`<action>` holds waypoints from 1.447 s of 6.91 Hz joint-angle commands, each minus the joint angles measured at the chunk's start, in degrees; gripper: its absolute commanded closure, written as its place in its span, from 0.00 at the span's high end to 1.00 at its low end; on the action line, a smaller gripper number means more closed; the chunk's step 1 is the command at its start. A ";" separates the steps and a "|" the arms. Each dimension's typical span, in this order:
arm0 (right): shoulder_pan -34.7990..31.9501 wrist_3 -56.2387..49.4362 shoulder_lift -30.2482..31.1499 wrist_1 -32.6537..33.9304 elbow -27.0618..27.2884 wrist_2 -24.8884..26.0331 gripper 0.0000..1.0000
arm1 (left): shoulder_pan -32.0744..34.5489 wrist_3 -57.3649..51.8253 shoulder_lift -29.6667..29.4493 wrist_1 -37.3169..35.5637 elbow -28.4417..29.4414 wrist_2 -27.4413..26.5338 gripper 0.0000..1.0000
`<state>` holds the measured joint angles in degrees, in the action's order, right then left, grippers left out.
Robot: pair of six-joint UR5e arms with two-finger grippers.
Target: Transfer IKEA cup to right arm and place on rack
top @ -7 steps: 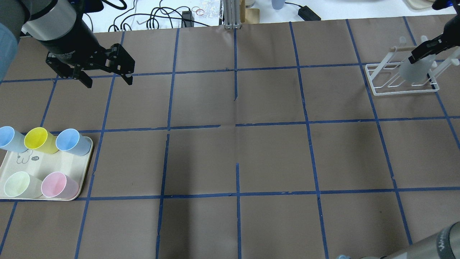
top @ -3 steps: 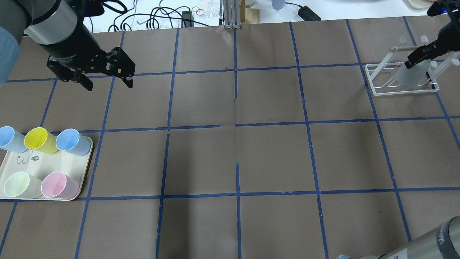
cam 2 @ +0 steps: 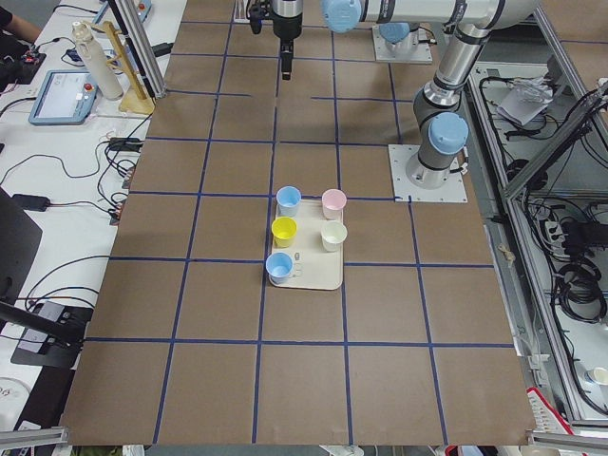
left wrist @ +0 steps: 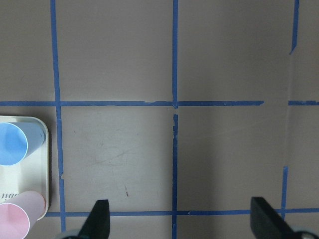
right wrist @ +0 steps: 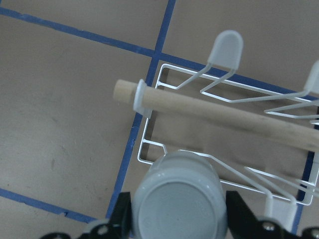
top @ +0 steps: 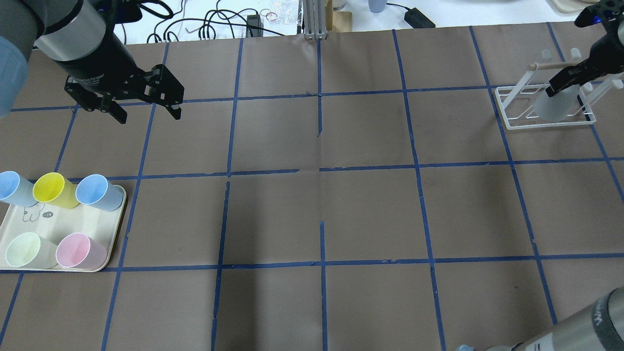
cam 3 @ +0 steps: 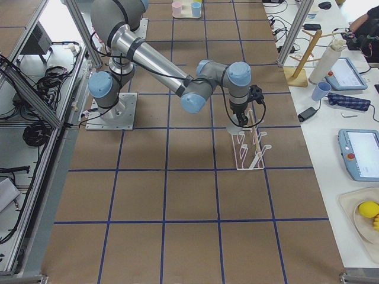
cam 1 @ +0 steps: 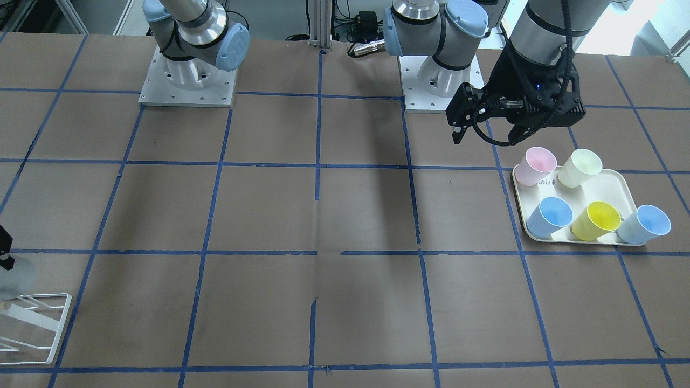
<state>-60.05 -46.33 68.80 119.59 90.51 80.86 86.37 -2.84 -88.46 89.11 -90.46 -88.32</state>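
The IKEA cup [top: 553, 106], pale grey, hangs upside down in my right gripper [top: 565, 87] over the white wire rack [top: 516, 122] at the far right. In the right wrist view the cup's base [right wrist: 177, 199] sits between the black fingers [right wrist: 238, 214], above the rack's rods and beside its wooden bar [right wrist: 224, 112]. The cup [cam 1: 13, 277] and rack [cam 1: 48, 323] also show at the front-facing view's left edge. My left gripper [top: 147, 115] is open and empty, above bare table at the far left.
A cream tray [top: 92, 224] at the near left holds two light blue cups [top: 97, 192], a yellow cup [top: 51, 189], a cream cup [top: 24, 249] and a pink cup [top: 78, 251]. Cables and tools lie beyond the table's far edge.
My right gripper has carried the grey cup lower over the rack. My left gripper has barely shifted and stays open.
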 commanded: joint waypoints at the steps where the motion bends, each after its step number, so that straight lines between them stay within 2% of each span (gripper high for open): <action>1: 0.02 0.10 -0.33 -0.06 0.01 0.17 0.18 | -0.15 -0.15 -0.04 -0.08 -0.06 0.08 1.00; 2: 0.02 0.10 -0.33 0.03 0.01 0.18 0.47 | -0.15 -0.15 -0.04 -0.08 -0.06 0.16 1.00; 3: 0.02 0.19 -0.42 -0.06 0.10 0.18 0.90 | -0.23 -0.24 -0.04 -0.16 -0.06 0.17 1.00; 5: 0.02 0.71 -0.33 -0.67 0.02 0.35 1.00 | -0.24 -0.33 -0.04 -0.25 -0.06 0.17 1.00; 7: 0.02 2.54 1.06 -3.63 -0.16 1.75 1.00 | -0.41 -0.42 -0.04 -0.25 -0.06 0.25 1.00; 8: -0.07 5.96 4.64 -8.80 -0.07 4.19 1.00 | -0.50 -0.42 -0.04 -0.34 -0.06 0.25 1.00; 10: -0.50 15.35 15.17 -23.54 0.28 5.10 1.00 | -0.50 -0.33 -0.13 -0.25 0.02 0.43 1.00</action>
<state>-60.25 -36.62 77.56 104.71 90.64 85.32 85.90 -3.23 -88.52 88.83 -90.51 -87.99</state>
